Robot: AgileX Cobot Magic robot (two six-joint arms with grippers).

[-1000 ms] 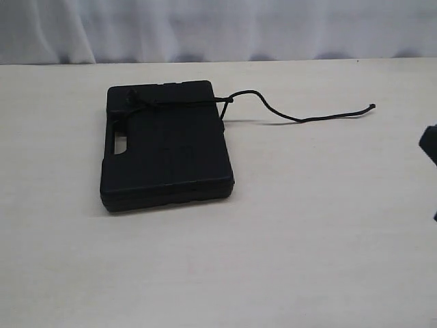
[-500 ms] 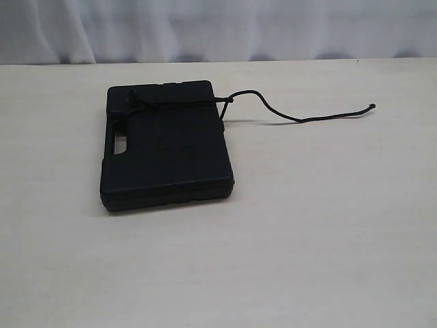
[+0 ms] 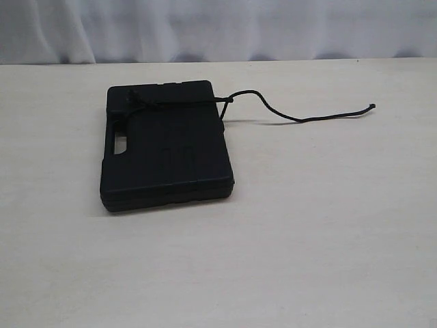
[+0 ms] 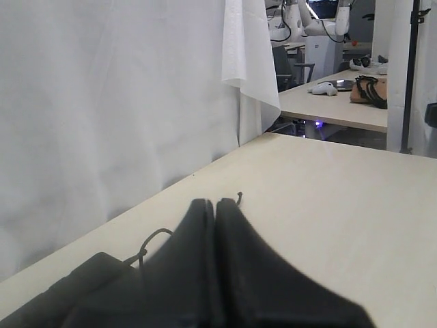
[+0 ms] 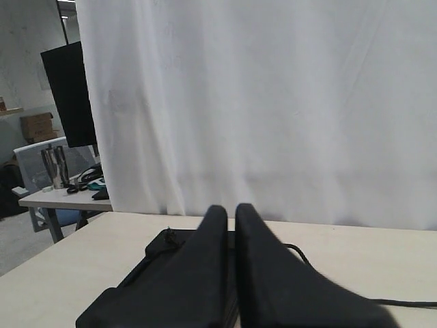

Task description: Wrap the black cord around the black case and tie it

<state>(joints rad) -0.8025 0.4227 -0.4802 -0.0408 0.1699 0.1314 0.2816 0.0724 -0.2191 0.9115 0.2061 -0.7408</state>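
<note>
Case: the case (image 3: 167, 147) lies flat on the worktop (image 3: 307, 246), left of centre, with its handle (image 3: 121, 145) on the left edge.
Cord: the cord (image 3: 179, 102) crosses the far end of the lid, bunches into a knot (image 3: 228, 100) at the far left corner, then trails right in a loose tail. Whether it passes under the case I cannot tell.
Case, handling: I judge it to be rigid moulded plastic, matte, with some weight. It should sit firm against a gentle pull, though a hard tug could slide it.
Cord, handling: thin, limp and braided. It looks light and rough enough to keep a knot, but likely to slip from anything less than a full pinch.
Where I would take hold: the free tail, mid-run or near its tip, where it lies alone on the pale worktop. On the lid it is black on black.
Left hand: my left hand (image 4: 215, 203) hangs above the worktop short of the case, pressed together, holding and touching nothing.
Right hand: my right hand (image 5: 231, 208) is also pressed together and empty, with the case beyond it.
</note>
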